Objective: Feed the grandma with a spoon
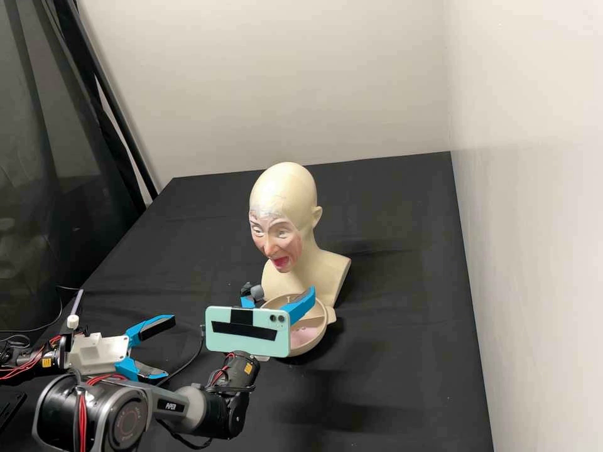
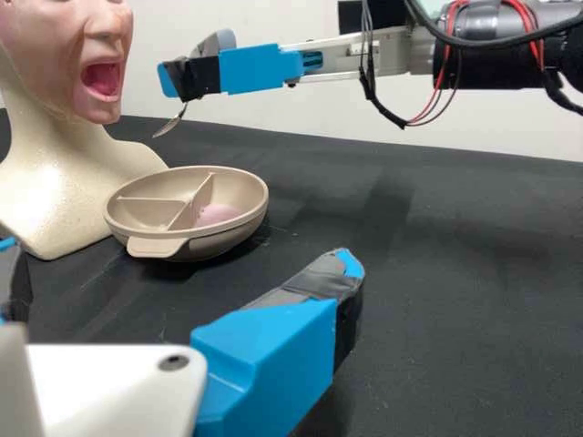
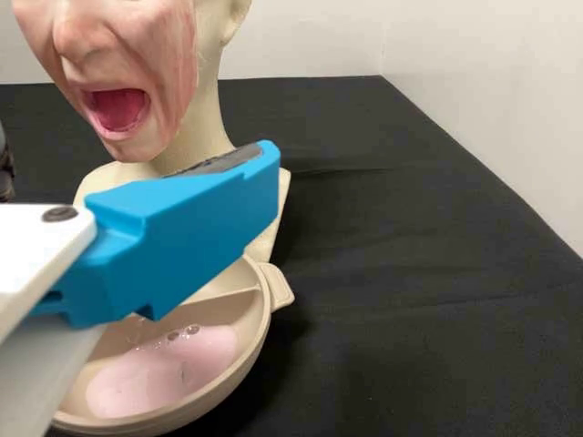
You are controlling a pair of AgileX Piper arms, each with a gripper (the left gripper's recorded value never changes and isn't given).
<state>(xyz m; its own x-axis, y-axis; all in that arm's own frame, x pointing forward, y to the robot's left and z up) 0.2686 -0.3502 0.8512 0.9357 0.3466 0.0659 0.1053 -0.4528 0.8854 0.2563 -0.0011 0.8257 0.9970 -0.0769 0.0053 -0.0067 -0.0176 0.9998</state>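
Just under my right gripper [image 2: 187, 77] sits the divided bowl [image 2: 248, 188], with pink mash [image 3: 155, 378] in one compartment. A spoon [image 2: 169, 125] is at its tip, but I cannot tell its grip.

1. The left gripper [image 1: 162, 348] sits low at the near left. Its two blue fingers are spread wide apart.
2. The right arm [image 1: 182, 405] stretches forward with its wrist lifted.
3. The right gripper [image 2: 182, 77] is held level up high, its fingers spread apart, a spoon [image 2: 170, 122] at one finger's tip.

Small print on arm [image 1: 171, 407], seemingly unreadable
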